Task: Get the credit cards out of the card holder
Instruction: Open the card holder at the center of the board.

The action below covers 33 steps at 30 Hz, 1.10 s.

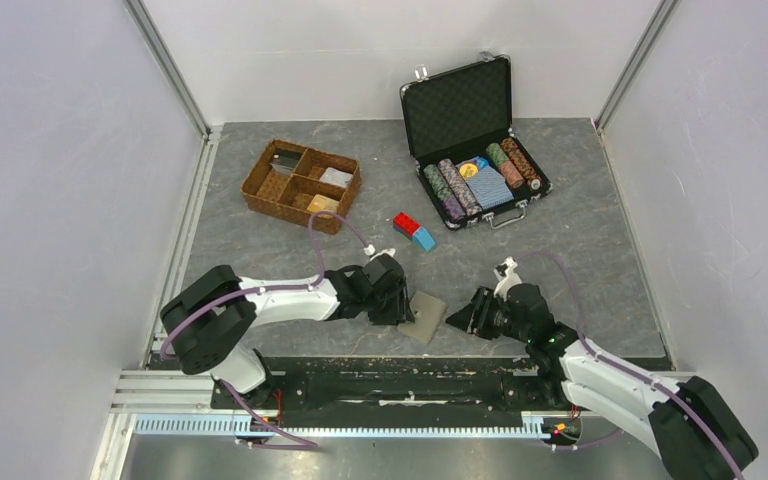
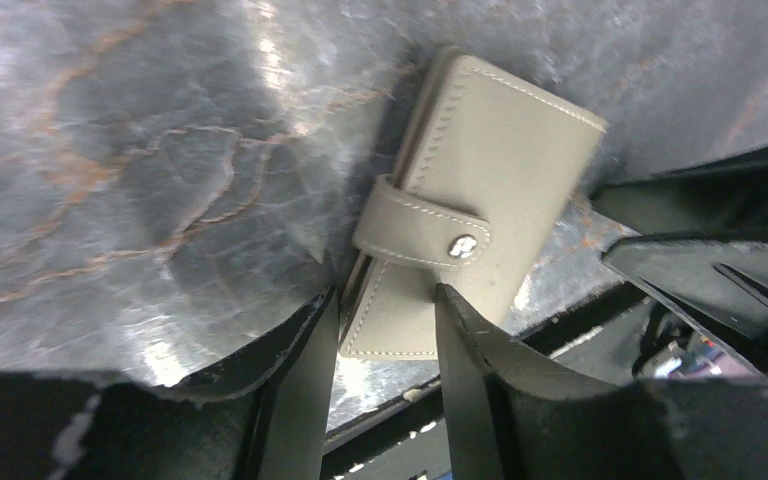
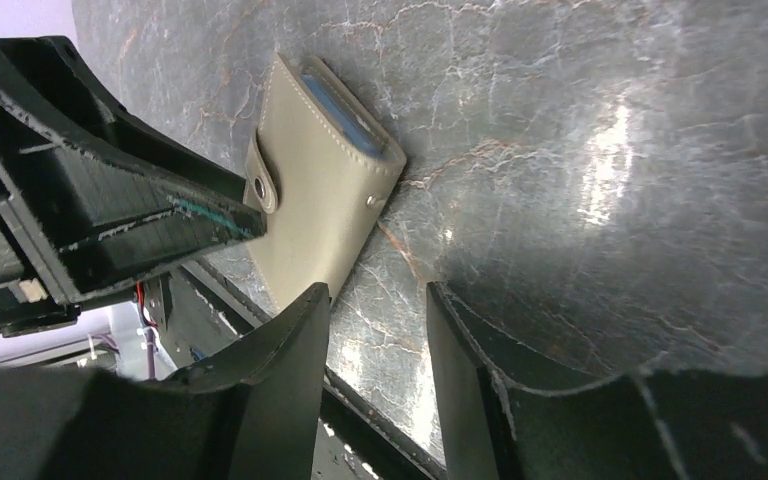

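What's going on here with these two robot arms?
Both arms are working on the card holder, which lies near the front edge of the table. The left gripper is part open over one end and isn't clamping it. The right gripper sits open beside it, holding nothing. A light blue card shows inside the holder; none is out yet.

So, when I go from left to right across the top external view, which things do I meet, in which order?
wicker tray → left claw → card holder → right claw
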Available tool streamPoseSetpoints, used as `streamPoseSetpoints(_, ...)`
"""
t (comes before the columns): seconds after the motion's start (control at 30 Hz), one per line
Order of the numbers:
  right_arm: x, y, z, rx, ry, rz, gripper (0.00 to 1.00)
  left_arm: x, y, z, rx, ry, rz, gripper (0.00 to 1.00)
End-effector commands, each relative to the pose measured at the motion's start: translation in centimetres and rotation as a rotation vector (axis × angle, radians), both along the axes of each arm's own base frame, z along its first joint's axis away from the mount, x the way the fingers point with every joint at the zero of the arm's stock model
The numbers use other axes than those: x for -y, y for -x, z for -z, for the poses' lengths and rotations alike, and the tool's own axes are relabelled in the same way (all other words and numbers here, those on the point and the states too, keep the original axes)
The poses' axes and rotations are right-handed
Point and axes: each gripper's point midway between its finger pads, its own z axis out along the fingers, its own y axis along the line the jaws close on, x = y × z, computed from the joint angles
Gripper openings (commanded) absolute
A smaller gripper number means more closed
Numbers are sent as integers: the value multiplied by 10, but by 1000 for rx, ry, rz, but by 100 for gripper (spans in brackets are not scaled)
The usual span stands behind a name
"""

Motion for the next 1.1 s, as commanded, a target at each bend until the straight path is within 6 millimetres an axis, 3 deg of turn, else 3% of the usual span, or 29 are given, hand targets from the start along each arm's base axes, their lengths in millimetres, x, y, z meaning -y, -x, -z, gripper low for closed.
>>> streamPoseSetpoints(0.0, -9, -10, -7, 22, 9, 23, 45, 15, 14, 5, -22, 67, 55, 47)
streamPoseSetpoints(0.3, -25, -4, 0, 10, 46, -3, 47, 33, 29, 10, -60, 126, 94, 46)
streamPoseSetpoints(0.4, -26, -5, 4, 15, 67, -13, 42, 34, 30, 12, -64, 123, 97, 47)
streamPoseSetpoints(0.47, -26, -5, 8, 18, 84, -21, 34, 34, 30, 13, -66, 121, 98, 46)
streamPoseSetpoints(0.6, -24, -9, 4, 63, 102, -28, 0, 31, 29, 7, -52, 120, 85, 47)
streamPoseSetpoints(0.83, -26, -19, -17, 155, 103, -33, 0, 19, 12, -22, 31, 57, 34, 64)
streamPoseSetpoints(1.07, -29, -24, -35, 219, 136, -18, 0, 25, -12, -45, 103, 0, -10, 66)
